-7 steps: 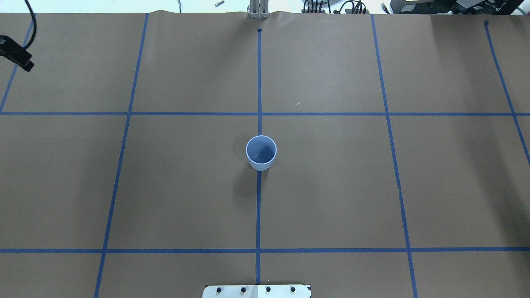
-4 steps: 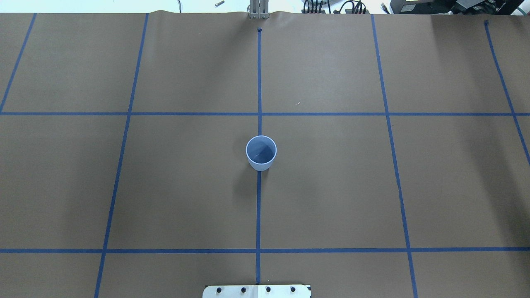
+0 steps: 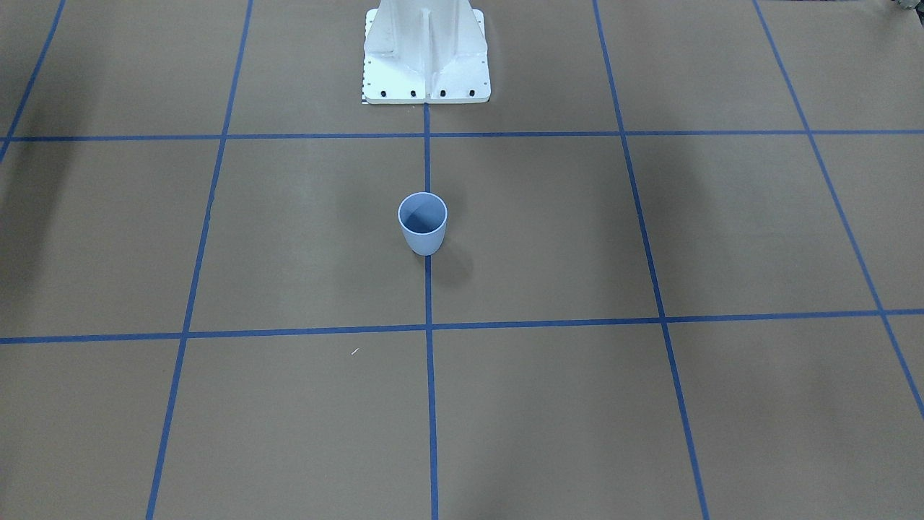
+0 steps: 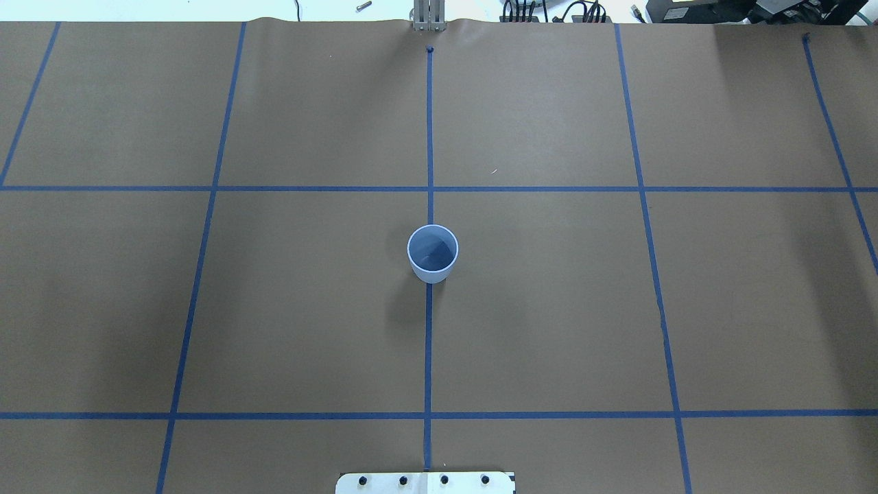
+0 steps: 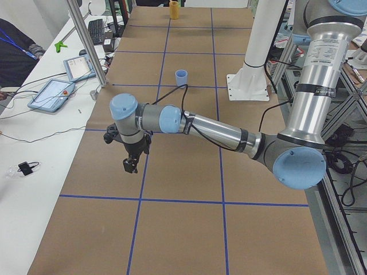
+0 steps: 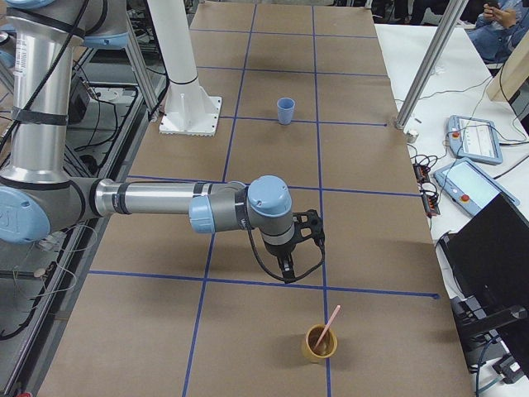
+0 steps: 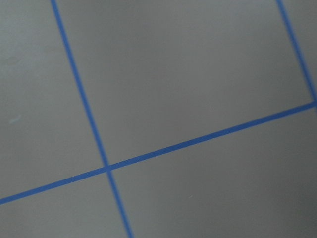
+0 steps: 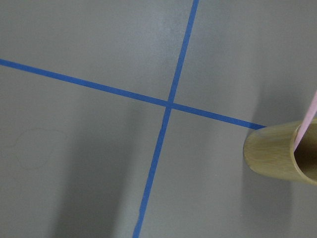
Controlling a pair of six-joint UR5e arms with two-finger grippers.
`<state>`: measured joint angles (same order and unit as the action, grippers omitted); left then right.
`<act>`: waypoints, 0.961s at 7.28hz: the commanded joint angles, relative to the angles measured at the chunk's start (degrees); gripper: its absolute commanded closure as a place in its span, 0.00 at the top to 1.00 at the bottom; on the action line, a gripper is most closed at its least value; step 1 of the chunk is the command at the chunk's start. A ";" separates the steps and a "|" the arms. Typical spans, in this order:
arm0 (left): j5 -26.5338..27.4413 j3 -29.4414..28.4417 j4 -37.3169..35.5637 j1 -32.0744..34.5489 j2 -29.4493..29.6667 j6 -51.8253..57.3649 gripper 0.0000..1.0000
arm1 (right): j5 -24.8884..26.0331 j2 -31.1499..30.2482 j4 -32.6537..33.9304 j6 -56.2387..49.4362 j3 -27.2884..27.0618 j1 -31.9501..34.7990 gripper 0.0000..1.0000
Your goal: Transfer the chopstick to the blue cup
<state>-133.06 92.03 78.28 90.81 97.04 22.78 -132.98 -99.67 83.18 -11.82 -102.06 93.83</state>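
The blue cup stands upright and empty on the centre tape line, also in the front view. A salmon-pink chopstick leans in a bamboo cup at the table's right end; part of it shows in the right wrist view. My right gripper hangs over the table a little short of the bamboo cup. My left gripper hangs over the table's left end, far from the blue cup. Both show only in side views, so I cannot tell if they are open or shut.
The white robot base stands behind the blue cup. Metal posts and pendant tablets stand along the operators' bench. A tiny white fleck lies on the brown paper.
A black part of the left arm at the overhead view's far left edge has left that view. The blue cup has not moved.
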 commanded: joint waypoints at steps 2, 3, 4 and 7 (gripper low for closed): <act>-0.10 -0.54 1.00 0.50 -1.33 0.69 0.99 | 1.67 9.72 3.48 -13.44 11.30 2.57 1.00; -0.10 -0.45 1.00 0.50 -1.33 0.69 1.00 | 1.59 13.50 3.04 -22.19 18.32 3.63 1.00; -0.10 -0.45 1.00 0.50 -1.41 0.69 1.00 | 1.50 17.28 2.87 -25.32 22.30 4.25 1.00; -0.10 -0.10 1.09 0.50 -2.03 0.77 1.00 | 0.62 17.85 2.69 -29.04 25.85 4.69 1.00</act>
<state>-133.15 91.87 79.35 91.32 95.10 23.54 -132.07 -82.14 85.92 -39.47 -77.51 98.18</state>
